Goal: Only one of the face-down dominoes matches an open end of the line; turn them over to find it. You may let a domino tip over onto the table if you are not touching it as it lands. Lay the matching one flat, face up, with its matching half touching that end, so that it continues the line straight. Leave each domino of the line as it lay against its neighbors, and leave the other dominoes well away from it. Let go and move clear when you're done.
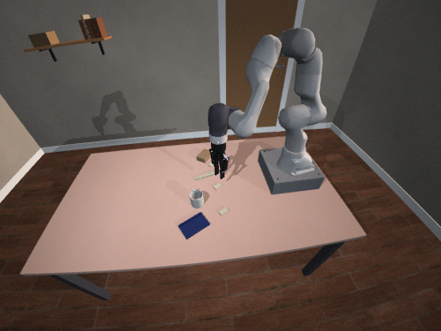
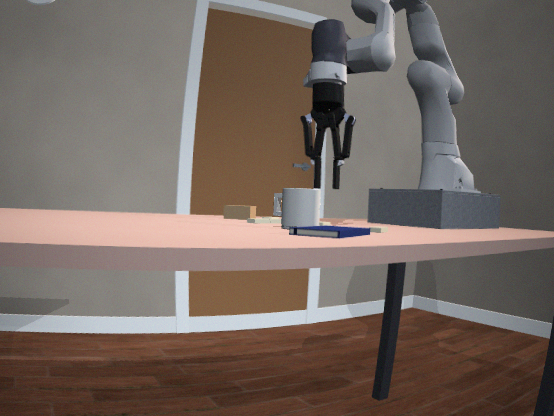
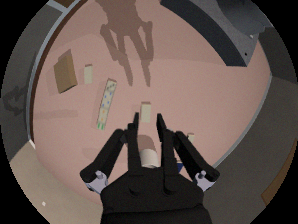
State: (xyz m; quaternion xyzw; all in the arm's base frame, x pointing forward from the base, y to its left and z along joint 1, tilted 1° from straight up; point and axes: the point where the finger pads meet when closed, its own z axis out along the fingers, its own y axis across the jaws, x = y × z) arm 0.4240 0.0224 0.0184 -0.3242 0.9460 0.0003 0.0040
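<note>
The line of face-up dominoes [image 1: 203,176] [image 3: 106,105] lies straight, with green pips at its end away from the robot base and dark pips at the other. A plain face-down domino [image 1: 217,186] [image 3: 145,111] lies beside the line, on the mug's side. A second plain domino [image 1: 224,212] [image 3: 191,137] lies near the book. A third plain domino [image 1: 211,165] [image 3: 88,74] lies between the line and the wooden block. My gripper [image 1: 220,176] [image 2: 326,187] [image 3: 147,118] is partly open and empty, pointing down well above the table; in the wrist view the first plain domino shows between its fingertips.
A white mug [image 1: 197,200] [image 2: 301,207] [image 3: 149,158] stands near the first plain domino. A dark blue book [image 1: 194,225] [image 2: 345,231] [image 3: 180,167] lies beyond it. A wooden block [image 1: 204,155] [image 2: 239,212] [image 3: 65,74] lies behind the line. The robot base [image 1: 296,184] is at the right.
</note>
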